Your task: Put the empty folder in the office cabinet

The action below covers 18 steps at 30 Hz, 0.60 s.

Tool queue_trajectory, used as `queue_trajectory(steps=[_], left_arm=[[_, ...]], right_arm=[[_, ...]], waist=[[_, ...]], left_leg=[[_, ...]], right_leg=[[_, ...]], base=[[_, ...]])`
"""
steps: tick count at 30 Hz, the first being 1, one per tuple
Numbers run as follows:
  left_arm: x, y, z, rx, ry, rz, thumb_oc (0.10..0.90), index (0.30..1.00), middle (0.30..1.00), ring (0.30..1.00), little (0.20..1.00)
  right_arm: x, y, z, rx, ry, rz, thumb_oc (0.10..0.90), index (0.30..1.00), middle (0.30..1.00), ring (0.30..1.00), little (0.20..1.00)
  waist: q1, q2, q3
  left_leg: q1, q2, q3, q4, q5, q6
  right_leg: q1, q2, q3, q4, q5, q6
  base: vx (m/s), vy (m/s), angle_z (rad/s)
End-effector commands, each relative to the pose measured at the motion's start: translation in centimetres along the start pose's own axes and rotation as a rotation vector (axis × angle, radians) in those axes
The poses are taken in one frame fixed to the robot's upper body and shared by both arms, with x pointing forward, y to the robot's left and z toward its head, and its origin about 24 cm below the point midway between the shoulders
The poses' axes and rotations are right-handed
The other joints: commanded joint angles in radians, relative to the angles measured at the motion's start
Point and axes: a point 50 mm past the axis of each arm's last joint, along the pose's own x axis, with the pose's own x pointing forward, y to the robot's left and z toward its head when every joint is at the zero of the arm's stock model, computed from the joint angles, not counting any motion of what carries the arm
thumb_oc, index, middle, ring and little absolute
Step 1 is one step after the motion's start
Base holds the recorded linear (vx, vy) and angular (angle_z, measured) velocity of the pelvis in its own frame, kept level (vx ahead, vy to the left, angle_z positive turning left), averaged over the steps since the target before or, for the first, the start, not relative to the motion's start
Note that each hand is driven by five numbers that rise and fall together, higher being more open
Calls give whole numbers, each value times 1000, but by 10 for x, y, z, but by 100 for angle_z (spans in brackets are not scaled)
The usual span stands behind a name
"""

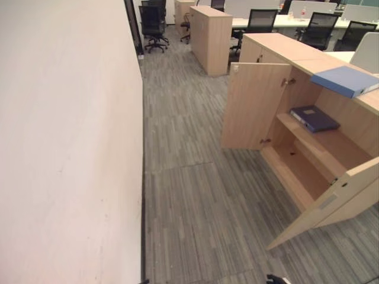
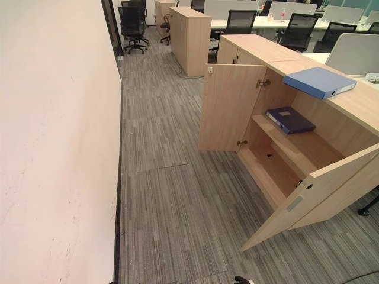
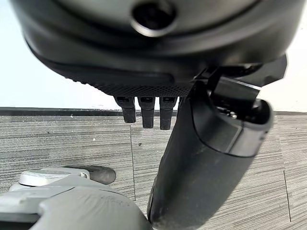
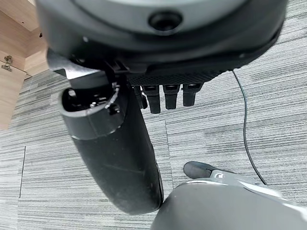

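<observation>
No writing can be read. The blue folder [image 2: 318,81] lies on top of the open cabinet [image 2: 308,148]. Left hand [image 3: 201,158] and right hand [image 4: 115,158] hang over carpet [image 2: 172,195], fingers relaxed, holding nothing.

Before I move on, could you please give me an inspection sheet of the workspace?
Surface: grey striped carpet floor; pale wall on the robot's left.
Job's things: office cabinet stands with both doors open; light blue folder lies on its top, overhanging the edge.
Clutter: dark blue folder lies flat on the cabinet's upper shelf.
Hands: left hand and right hand hang over the carpet, fingers relaxed, holding nothing.
Cables: a thin dark cable lies loose on the carpet near the right hand; another lies by the base of the farther cabinet.
Surroundings: office chairs, desks and another cabinet farther back.
</observation>
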Motion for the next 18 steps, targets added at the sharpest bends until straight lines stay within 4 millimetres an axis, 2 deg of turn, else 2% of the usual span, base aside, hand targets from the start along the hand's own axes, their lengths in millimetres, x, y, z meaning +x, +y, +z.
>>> queue_trajectory(steps=[1, 18], left_arm=[[0, -25, 2, -15, 3, -70, 800, 900, 900, 900, 900], [-1, -33, 6, 14, -29, -156, 800, 900, 900, 900, 900]], right_arm=[[2, 6, 10, -65, -27, 32, 800, 900, 900, 900, 900], [2, 5, 2, 67, 38, 88, 800, 900, 900, 900, 900]], waist=[[-15, -15, -28], [-14, -12, -28]], left_leg=[[-16, -24, 17, -9, -27, -12], [-15, -22, 22, -9, -27, -11]], right_leg=[[27, -28, -20, 0, -28, 59], [24, -27, -19, 0, -26, 59]], base=[[1, 8, -3], [0, 0, 0]])
